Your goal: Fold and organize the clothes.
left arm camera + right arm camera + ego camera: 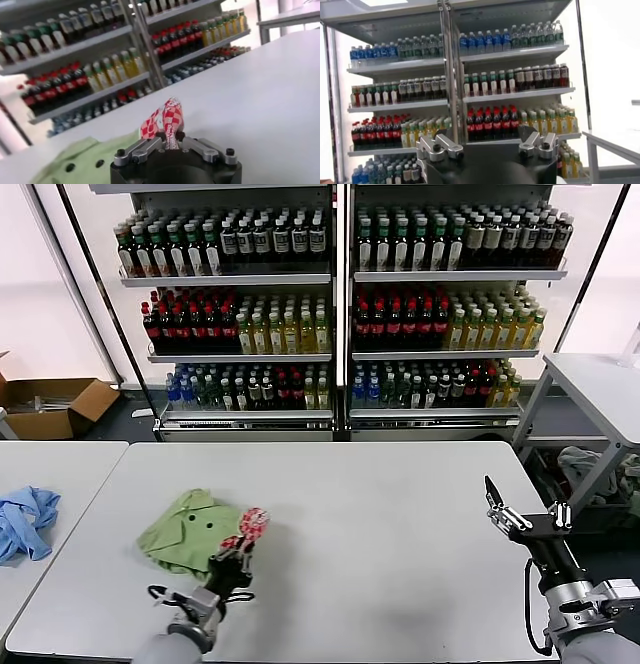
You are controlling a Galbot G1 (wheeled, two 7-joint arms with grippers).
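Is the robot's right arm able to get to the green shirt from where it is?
Probably not easily. The right end effector hovers at the table's far right, while the green shirt lies far left, pinched by the left end effector.

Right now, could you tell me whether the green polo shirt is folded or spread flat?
Bunched, not neatly folded: the polo shirt is a compact heap, its printed part pinched up by the left tool.

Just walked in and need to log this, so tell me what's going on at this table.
The robot is folding a light green polo shirt on the white table. Its left gripper is shut on a fold of the shirt bearing the red-and-white print, holding it raised above the rest of the bunched garment. The right gripper is open and idle over the table's right edge, holding nothing. A light blue garment lies on the neighbouring table to the left. Shelves of bottles stand behind.
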